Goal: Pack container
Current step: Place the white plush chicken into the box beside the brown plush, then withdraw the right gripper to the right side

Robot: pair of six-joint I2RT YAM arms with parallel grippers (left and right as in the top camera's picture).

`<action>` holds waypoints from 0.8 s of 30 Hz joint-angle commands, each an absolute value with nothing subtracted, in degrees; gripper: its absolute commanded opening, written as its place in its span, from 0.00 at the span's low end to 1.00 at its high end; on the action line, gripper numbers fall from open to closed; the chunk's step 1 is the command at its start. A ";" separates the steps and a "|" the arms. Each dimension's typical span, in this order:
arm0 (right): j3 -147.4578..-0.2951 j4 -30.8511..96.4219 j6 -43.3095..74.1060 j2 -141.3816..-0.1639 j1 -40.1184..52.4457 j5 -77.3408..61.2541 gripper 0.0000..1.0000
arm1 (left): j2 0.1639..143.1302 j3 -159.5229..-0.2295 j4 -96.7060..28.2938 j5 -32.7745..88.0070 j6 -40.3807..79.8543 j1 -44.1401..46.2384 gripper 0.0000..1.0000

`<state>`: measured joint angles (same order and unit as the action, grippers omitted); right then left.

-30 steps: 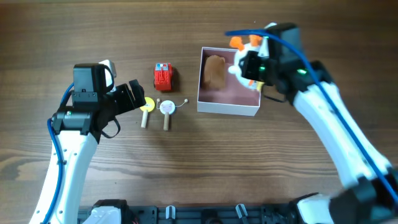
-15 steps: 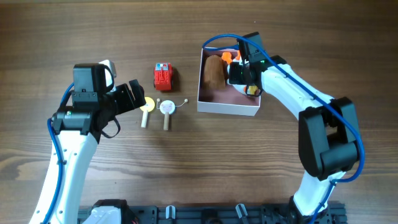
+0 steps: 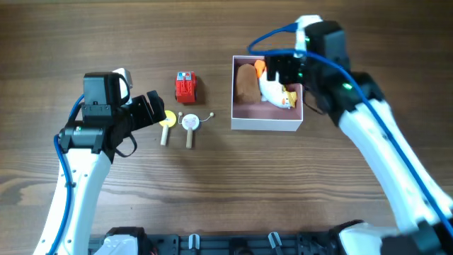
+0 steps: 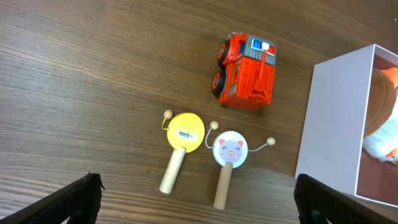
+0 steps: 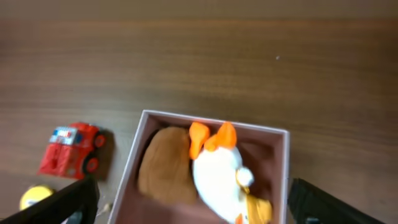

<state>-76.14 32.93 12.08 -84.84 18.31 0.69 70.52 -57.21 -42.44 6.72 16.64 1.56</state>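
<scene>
1. White-walled, square, shallow container (image 3: 267, 124) with a dusty pink inside stands on the brown wood-grain desk (image 3: 212, 198), right of centre in the overhead view.
2. The right fingers (image 5: 74, 200) hang above the container, spread wide and released, grasping nothing. In the right wrist view the box lies in the gap between the two dark tips. From overhead that arm's head sits over the back right edge.
3. The left fingers (image 4: 74, 199) are likewise spread and empty. They stand well apart from the container, off to its left. In the left wrist view only its white side wall and a strip of the inside show at the right edge.
4. The container is lidless, its walls plain white outside and pink within, and it sits flat with its sides roughly square to the desk edge.
5. Two toys lie inside it, touching. A brown plush lump (image 3: 244, 83) fills the left part. A white plush duck (image 3: 272, 91) with orange parts lies beside it on the right.
6. Outside the container, to its left, stands a red toy fire truck (image 3: 186, 86).
7. Near the truck, toward the front of the desk, lie a yellow round rattle drum (image 3: 168, 122) and a white round rattle drum with a pig face (image 3: 190, 122), side by side, wooden handles pointing forward.
</scene>
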 commanded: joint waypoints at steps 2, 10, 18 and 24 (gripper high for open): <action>-76.66 41.65 15.25 -79.48 14.28 4.16 0.99 | 70.63 -58.30 -42.30 6.35 16.93 1.98 1.00; -75.99 44.75 18.61 -86.17 9.61 -11.29 0.51 | 70.63 -58.30 -42.39 9.39 17.19 1.98 1.00; -75.99 29.19 18.04 -101.49 11.25 -11.53 0.22 | 70.63 -58.30 -44.69 12.21 17.17 1.98 1.00; -75.99 20.08 18.65 -113.91 11.35 -13.91 0.16 | 70.63 -58.30 -46.15 12.21 17.17 1.98 1.00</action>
<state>-76.29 21.89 18.17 -109.30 11.11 -12.01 70.54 -57.23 -46.13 11.03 16.82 1.56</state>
